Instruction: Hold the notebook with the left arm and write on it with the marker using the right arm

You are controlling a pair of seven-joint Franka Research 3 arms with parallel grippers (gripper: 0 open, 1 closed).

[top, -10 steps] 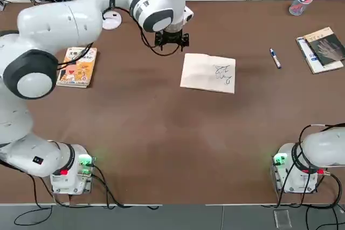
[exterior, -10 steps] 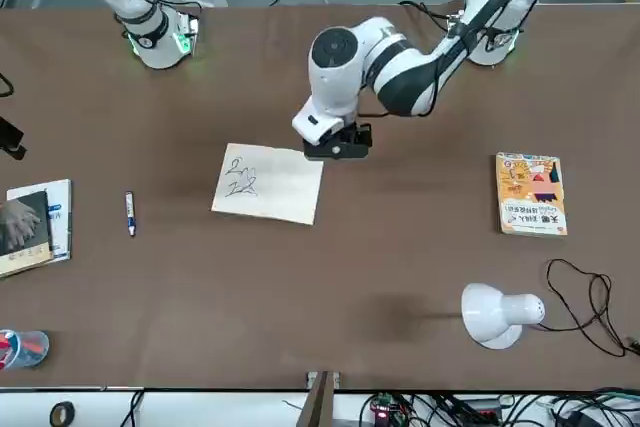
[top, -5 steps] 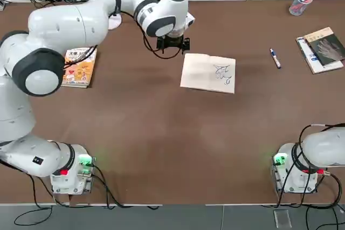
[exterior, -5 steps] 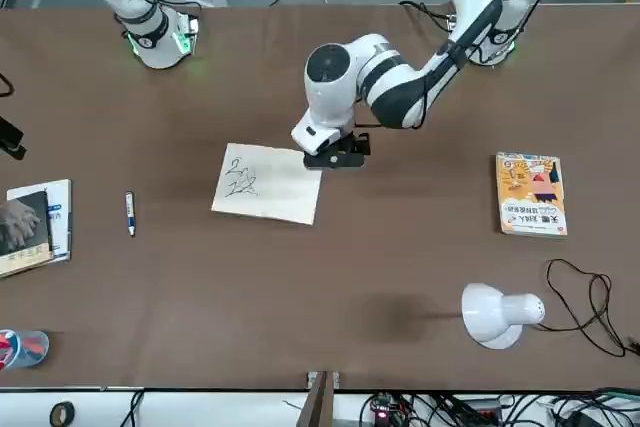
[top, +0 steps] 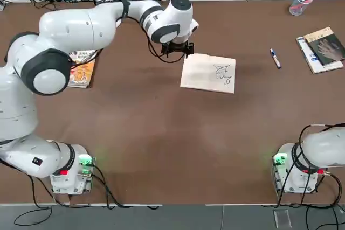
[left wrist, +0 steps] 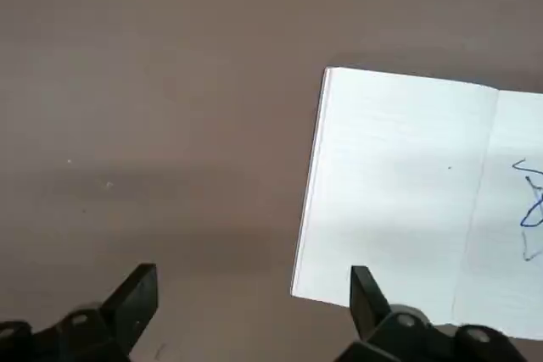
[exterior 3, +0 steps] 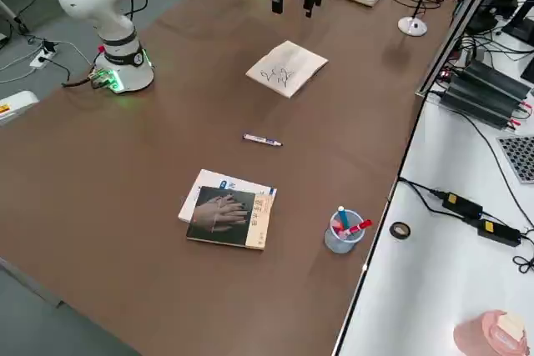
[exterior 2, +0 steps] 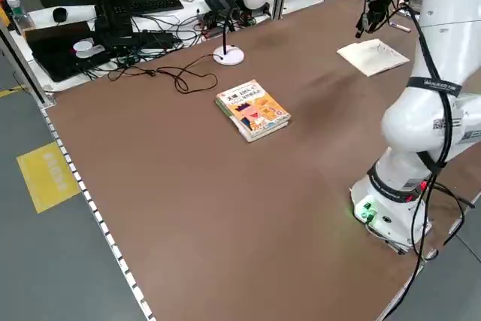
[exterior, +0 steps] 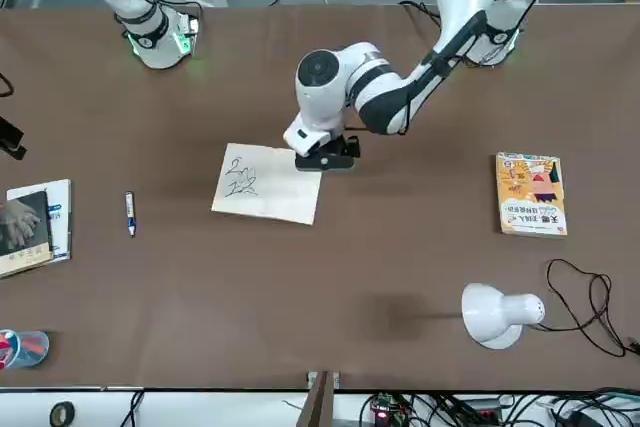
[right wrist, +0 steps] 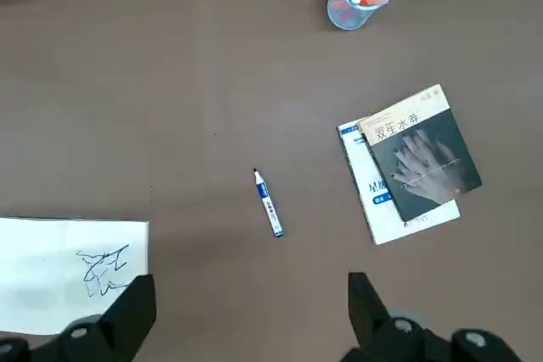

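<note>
Brown table (top: 161, 133) all around, and the notebook (top: 199, 74) lies open and flat in its far middle part. Left hand (left wrist: 254, 270) has just come closer to the notebook's left edge, so it may hold it down soon. It is wide open with nothing in it; I can't quite tell how high it is. White pages, blue squiggles on the right one. Right of it lies the white and blue marker (top: 275, 57). Right hand (right wrist: 252, 279) is up high, wide open and empty, near its own side.
</note>
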